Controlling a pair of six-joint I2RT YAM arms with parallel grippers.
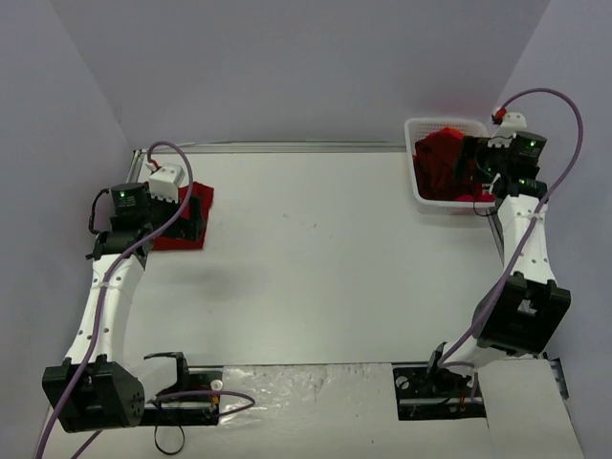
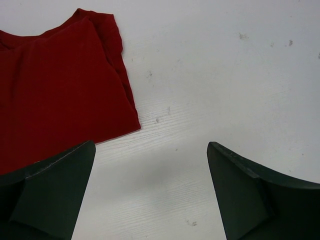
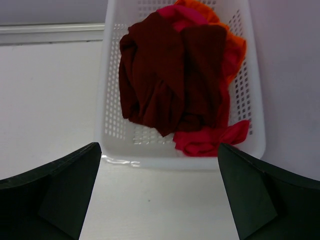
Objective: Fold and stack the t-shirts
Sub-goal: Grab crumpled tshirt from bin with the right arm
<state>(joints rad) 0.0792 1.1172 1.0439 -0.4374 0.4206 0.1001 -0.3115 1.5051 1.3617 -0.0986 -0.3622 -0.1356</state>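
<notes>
Wide-open, empty right end effector [image 3: 158,147] facing white lattice basket [image 3: 112,115] at twelve o'clock; left end effector [image 2: 150,145] likewise agape, empty. Probably soft, limp, dark maroon t-shirt [image 3: 165,75]: pinch a raised fold.

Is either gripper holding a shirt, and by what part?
Nothing held. Left gripper open at the edge of the red shirt; right gripper open in front of the basket.

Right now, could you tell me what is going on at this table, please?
Two robot arms are folding t-shirts. The left gripper, open and empty, hovers at the edge of a folded red t-shirt on the table. The right gripper, also open, hangs before the white basket, where a dark maroon t-shirt lies crumpled on crimson cloth and orange cloth, none picked yet.
</notes>
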